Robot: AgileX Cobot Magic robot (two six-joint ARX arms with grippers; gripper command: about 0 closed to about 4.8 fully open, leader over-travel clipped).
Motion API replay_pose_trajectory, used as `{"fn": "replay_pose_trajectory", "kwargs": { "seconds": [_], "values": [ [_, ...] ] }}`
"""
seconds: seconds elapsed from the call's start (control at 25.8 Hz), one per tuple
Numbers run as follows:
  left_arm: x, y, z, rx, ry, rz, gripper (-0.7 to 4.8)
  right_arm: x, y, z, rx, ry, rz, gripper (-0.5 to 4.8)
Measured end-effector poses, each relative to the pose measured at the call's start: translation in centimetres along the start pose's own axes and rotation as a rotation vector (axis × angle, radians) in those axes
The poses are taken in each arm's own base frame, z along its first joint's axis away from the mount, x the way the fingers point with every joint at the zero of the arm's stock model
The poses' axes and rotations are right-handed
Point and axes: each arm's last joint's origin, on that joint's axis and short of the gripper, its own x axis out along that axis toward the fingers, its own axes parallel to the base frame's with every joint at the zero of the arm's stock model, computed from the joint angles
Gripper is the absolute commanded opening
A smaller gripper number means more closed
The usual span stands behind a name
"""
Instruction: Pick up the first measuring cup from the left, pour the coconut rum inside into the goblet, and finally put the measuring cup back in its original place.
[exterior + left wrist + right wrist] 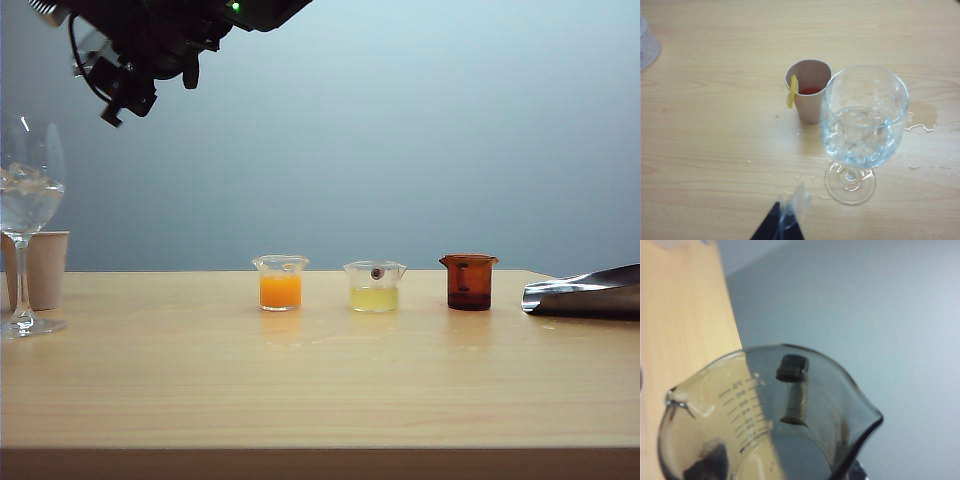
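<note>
The right claw [125,95], raised above the table's [320,380] left end, grips the first measuring cup [775,415]. The goblet [27,215] stands at that left edge. Pouring step; next, tilt over the goblet. Left claw [782,225]: state unclear.

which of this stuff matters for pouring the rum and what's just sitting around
In the job:
- first measuring cup, held in the right tool, tilted
- goblet, with ice

Lying about:
- paper cup
- orange cup
- yellow cup
- amber cup
</note>
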Motion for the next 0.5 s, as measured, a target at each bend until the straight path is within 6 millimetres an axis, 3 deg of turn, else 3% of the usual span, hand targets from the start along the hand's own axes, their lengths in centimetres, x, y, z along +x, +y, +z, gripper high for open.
{"fn": "replay_pose_trajectory", "kwargs": {
  "seconds": [0.16, 0.31, 0.5],
  "values": [
    [0.0, 0.0, 0.0, 0.000, 0.000, 0.000, 0.04, 0.0, -0.3, -0.4, 0.295, 0.089, -0.074, 1.71],
    [0.0, 0.0, 0.0, 0.000, 0.000, 0.000, 0.04, 0.2, -1.1, -2.5, 0.777, 0.164, -0.168, 2.31],
    [0.0, 0.0, 0.0, 0.000, 0.000, 0.000, 0.04, 0.3, -0.2, -4.1, 1.040, 0.251, -0.170, 2.35]
  ]
}}
